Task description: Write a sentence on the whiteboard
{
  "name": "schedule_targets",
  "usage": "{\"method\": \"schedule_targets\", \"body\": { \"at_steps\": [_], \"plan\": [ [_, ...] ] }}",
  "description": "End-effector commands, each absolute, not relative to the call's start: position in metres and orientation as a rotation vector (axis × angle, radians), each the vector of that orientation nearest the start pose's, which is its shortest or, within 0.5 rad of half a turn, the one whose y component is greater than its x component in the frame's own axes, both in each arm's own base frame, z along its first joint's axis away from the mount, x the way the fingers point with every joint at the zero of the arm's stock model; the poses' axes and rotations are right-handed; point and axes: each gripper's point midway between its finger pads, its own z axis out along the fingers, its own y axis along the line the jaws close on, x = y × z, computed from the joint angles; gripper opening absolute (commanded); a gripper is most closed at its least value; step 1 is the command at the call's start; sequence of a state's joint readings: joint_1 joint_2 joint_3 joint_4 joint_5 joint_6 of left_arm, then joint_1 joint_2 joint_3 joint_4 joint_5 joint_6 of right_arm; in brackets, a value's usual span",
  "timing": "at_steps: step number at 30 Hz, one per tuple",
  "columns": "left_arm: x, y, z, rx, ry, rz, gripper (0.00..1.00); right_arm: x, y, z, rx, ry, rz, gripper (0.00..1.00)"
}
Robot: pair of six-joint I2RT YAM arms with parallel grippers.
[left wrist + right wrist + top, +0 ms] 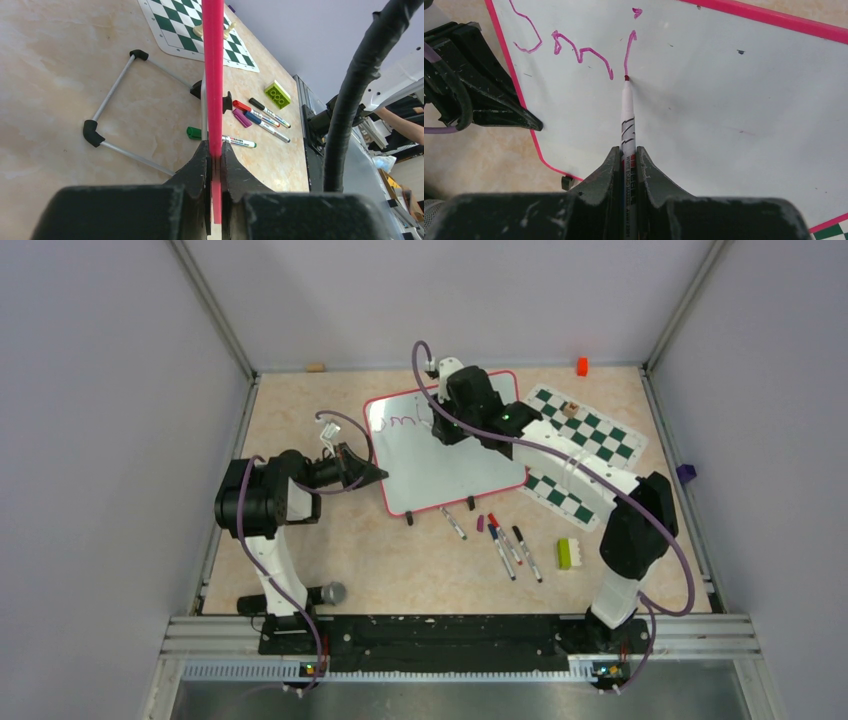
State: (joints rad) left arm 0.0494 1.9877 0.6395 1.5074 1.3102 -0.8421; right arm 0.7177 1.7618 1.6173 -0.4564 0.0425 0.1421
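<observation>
My left tool (215, 150) clamps the 9 o'clock edge of the large, glossy white, red-rimmed whiteboard (455, 475) propped up on a stand mid-tabletop (300, 560). My right tool (628, 157) grips a slim white marker (627, 112), its tip touching the thin purple-magenta lettering (580, 50) near the board's 10 o'clock corner.

Five markers (527, 553), one whiteboard (450, 475), one chess mat (610, 435), one brick (565, 553).

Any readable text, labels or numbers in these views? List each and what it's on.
"Smi": purple handwriting on the whiteboard.
Print on the marker held in the right gripper: too blurred to read.
Labels on the loose markers: too small to read.
Nothing else is legible.
</observation>
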Motion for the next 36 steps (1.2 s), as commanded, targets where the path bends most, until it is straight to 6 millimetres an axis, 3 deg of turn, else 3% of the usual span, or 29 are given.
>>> {"method": "schedule_targets", "body": {
  "at_steps": [1,14,26,36],
  "plan": [
    [0.332,-0.168,0.132,0.702,1.555,-1.450,0.00,0.378,0.326,0.242,-0.576,2.086,0.463,0.00],
    [0.332,-0.168,0.132,0.702,1.556,-1.452,0.00,0.387,0.326,0.298,-0.525,1.970,0.532,0.00],
    [0.332,-0.168,0.131,0.703,1.557,-1.452,0.00,0.410,0.324,0.297,-0.477,1.977,0.515,0.00],
    [0.332,-0.169,0.131,0.704,1.558,-1.454,0.00,0.419,0.320,0.277,-0.467,2.013,0.462,0.00]
  ]
}}
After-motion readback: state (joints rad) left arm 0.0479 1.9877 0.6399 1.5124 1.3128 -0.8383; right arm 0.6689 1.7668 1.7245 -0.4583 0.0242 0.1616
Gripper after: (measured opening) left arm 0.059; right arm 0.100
